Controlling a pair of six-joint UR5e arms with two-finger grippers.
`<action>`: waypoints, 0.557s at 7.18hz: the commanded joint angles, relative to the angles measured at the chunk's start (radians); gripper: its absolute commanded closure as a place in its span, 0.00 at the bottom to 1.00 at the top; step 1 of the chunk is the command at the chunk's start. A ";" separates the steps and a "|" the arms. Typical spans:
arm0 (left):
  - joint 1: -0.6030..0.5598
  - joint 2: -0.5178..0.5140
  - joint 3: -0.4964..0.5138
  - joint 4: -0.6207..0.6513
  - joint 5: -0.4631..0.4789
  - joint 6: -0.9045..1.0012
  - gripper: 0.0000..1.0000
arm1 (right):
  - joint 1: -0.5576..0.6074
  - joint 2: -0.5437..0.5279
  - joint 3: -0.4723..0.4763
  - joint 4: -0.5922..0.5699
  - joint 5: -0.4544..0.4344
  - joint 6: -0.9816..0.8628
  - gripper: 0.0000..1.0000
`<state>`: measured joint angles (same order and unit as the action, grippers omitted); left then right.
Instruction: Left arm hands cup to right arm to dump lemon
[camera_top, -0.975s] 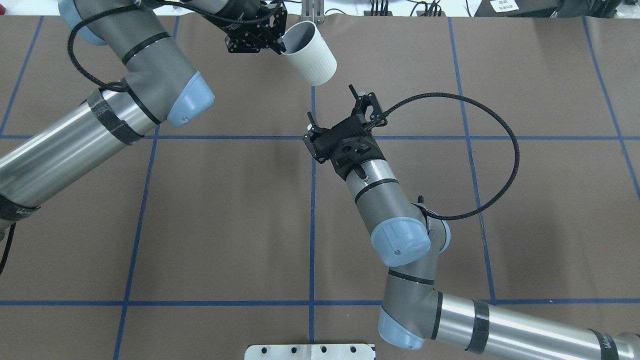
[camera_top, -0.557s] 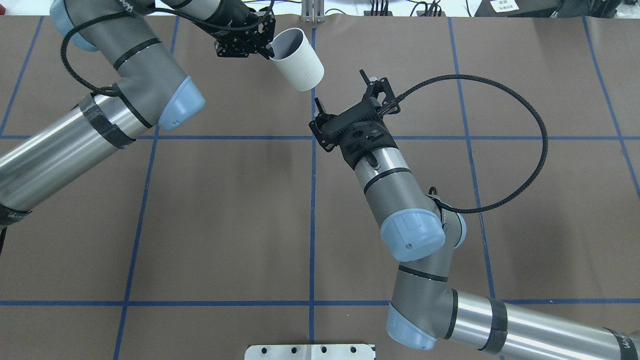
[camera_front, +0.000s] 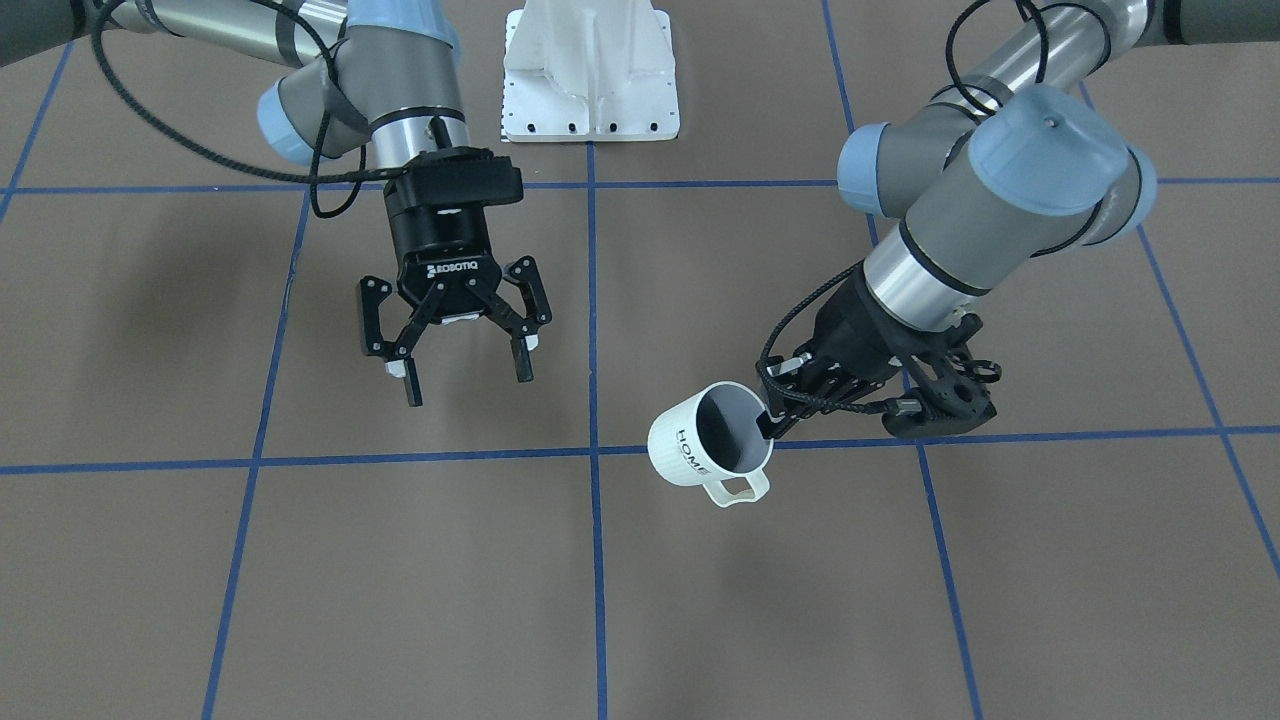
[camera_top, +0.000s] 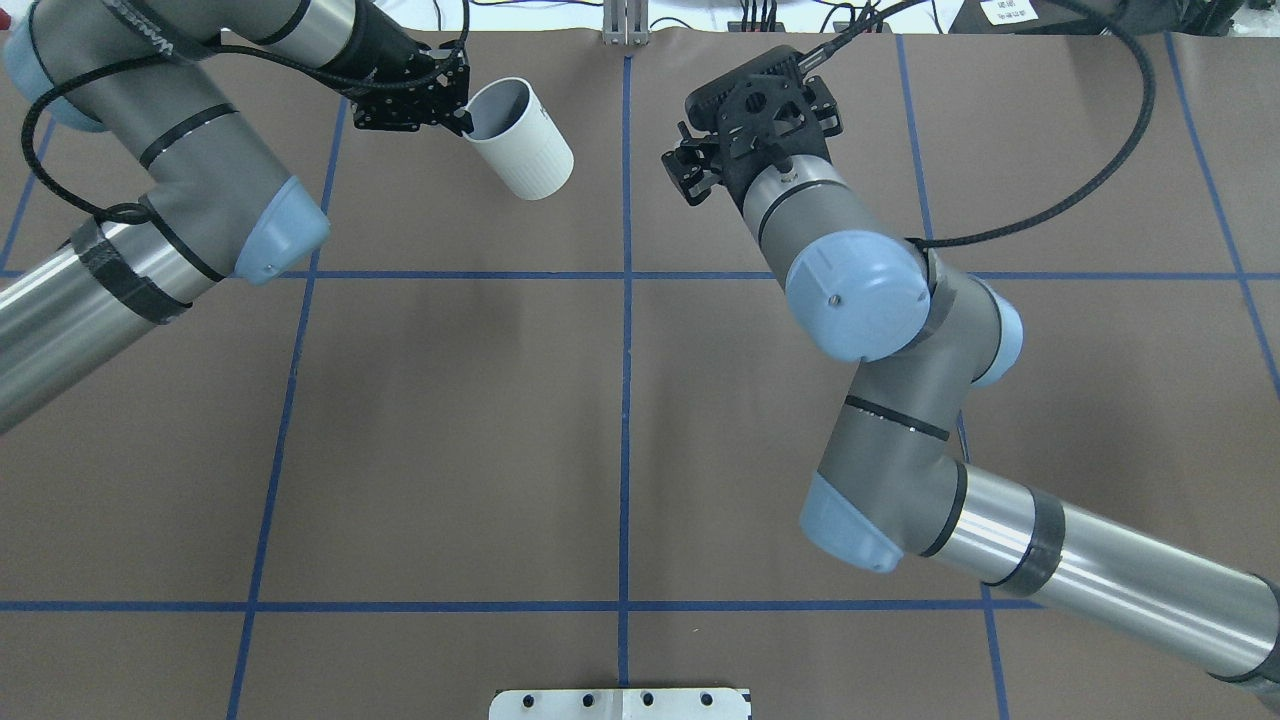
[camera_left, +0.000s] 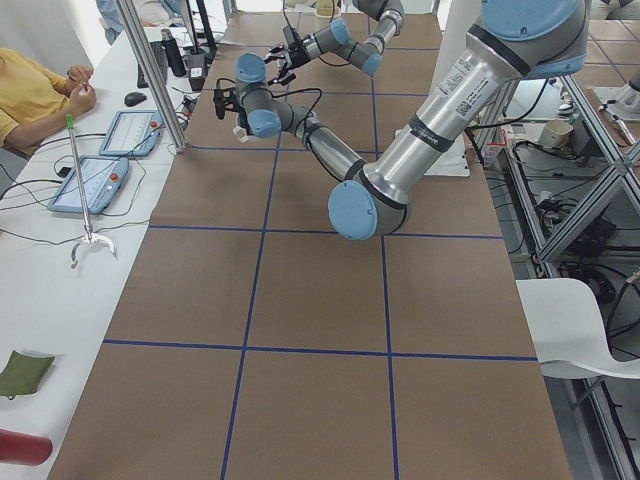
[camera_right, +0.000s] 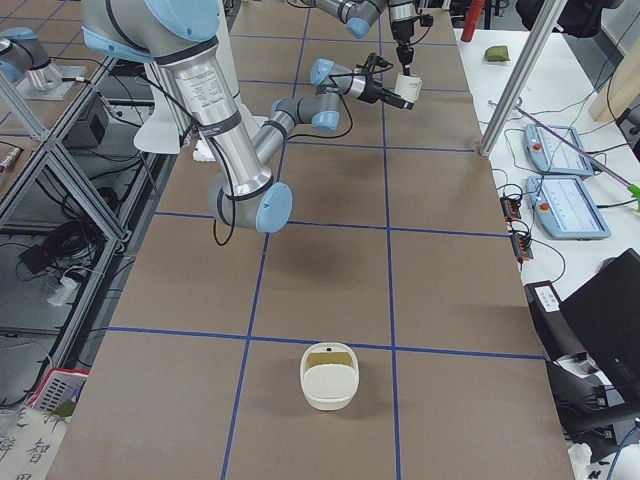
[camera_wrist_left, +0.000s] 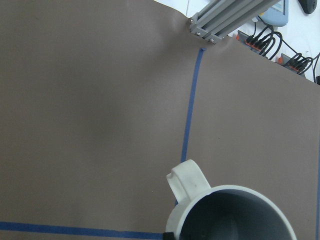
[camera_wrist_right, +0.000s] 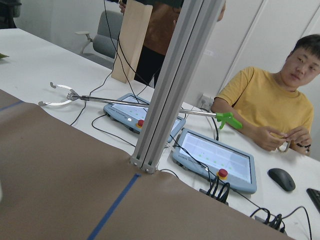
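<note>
My left claw (camera_front: 770, 425) pinches the cup (camera_front: 683, 453) by its rim, tilted above the table (camera_front: 400, 580); my right claw (camera_front: 466, 385) hangs spread wide, well apart.

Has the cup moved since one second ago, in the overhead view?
Yes. The cup shifted toward the robot's left: earlier it overlapped the central blue line, now it sits left of it.

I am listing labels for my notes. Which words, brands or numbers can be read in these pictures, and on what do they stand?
"HOME": on the cup.
"ROBOTIQ": on the right gripper.
Sticker on the left arm: too small to read.
</note>
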<state>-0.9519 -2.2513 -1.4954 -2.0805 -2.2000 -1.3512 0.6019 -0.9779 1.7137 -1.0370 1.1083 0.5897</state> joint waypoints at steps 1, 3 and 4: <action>-0.018 0.137 -0.112 0.002 -0.003 0.039 1.00 | 0.218 -0.001 0.030 -0.217 0.486 0.058 0.00; -0.025 0.279 -0.214 0.016 -0.003 0.139 1.00 | 0.368 -0.005 0.030 -0.393 0.744 0.053 0.00; -0.045 0.335 -0.251 0.058 -0.004 0.232 1.00 | 0.427 -0.005 0.029 -0.496 0.857 0.044 0.00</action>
<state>-0.9799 -1.9922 -1.6957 -2.0584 -2.2031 -1.2161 0.9497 -0.9826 1.7432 -1.4087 1.8198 0.6416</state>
